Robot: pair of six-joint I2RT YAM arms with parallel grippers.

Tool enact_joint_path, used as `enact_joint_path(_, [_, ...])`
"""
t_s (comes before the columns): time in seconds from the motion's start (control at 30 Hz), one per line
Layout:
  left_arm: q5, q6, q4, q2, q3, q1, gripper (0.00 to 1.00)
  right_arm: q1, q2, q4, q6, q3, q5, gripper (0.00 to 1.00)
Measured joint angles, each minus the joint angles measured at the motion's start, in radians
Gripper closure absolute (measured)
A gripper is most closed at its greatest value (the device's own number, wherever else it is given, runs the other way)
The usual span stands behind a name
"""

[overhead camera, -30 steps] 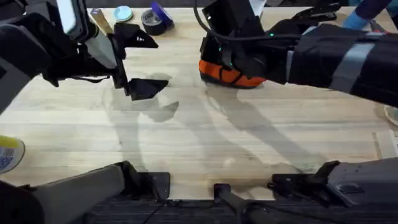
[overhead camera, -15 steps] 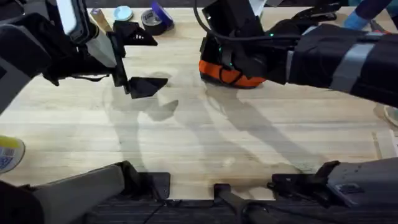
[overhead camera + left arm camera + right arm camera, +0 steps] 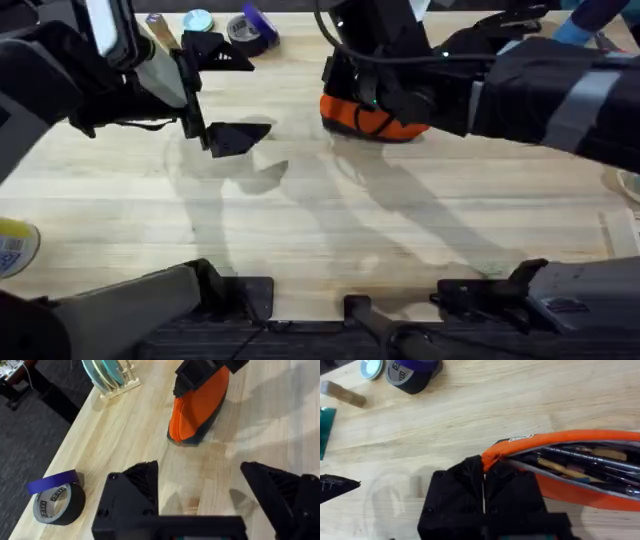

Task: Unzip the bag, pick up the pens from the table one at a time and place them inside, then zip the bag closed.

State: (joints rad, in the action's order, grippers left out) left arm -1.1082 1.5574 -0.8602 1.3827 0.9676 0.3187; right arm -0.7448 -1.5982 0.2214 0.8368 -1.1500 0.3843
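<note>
The pouch (image 3: pixel 372 120) sits toward the far middle of the table (image 3: pixel 330 220), orange with a dark base, and the right gripper (image 3: pixel 483 491) has its fingers pinched shut on the zipper end of it. The pouch gapes open in the right wrist view, with pens (image 3: pixel 580 462) lying lengthwise inside. Off to the left, the left gripper (image 3: pixel 222 95) hovers above the wood, well apart from the pouch, fingers spread wide with nothing between them. Near the far edge lies a dark roll of tape (image 3: pixel 56 505) with a purple strip on top; there is pale lettering around its inner ring, too small to read. Beside it are a small round pale-blue lid (image 3: pixel 372 367) and a brown stick (image 3: pixel 343 394). A rack of pale discs (image 3: pixel 110 375) stands at the far corner.
</note>
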Motion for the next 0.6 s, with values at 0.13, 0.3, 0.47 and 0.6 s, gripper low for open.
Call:
enact_joint_path(0.13, [-0.004,0.000,0.001,0.000,0.000,0.000,0.008,0.000,0.000,-0.001,0.000,0.000,0.000,0.971])
enact_joint_path(0.3, [-0.007,0.000,0.008,0.000,0.000,0.000,0.008,0.000,0.000,-0.003,0.000,0.000,0.000,0.971])
enact_joint_path(0.47, [-0.007,0.000,0.050,0.004,0.000,-0.029,0.007,0.000,0.000,-0.003,0.000,0.000,0.000,0.971])
enact_joint_path(0.6, [-0.012,0.001,0.099,0.062,0.000,-0.075,0.009,0.000,0.000,-0.003,0.000,0.000,0.000,0.972])
